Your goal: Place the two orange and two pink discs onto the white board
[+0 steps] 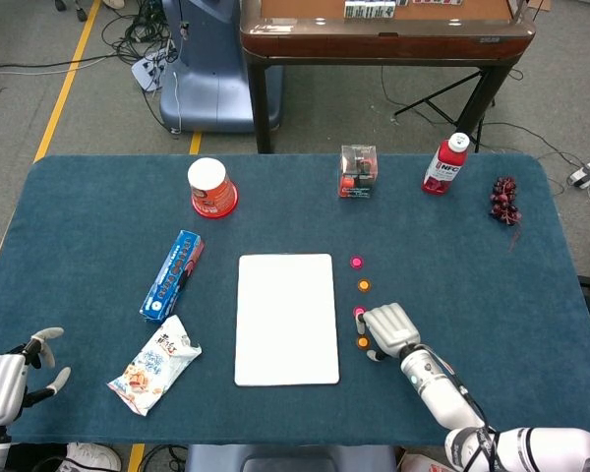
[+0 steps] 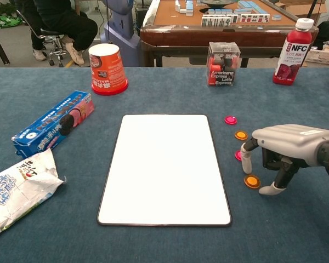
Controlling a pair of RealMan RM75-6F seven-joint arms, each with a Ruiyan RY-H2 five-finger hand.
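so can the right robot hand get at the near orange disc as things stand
Probably yes. The right robot hand is down right beside the near orange disc, fingers arched over the spot, and nothing lies between them. The second pink disc, partly hidden by a finger, sits close enough to be nudged.
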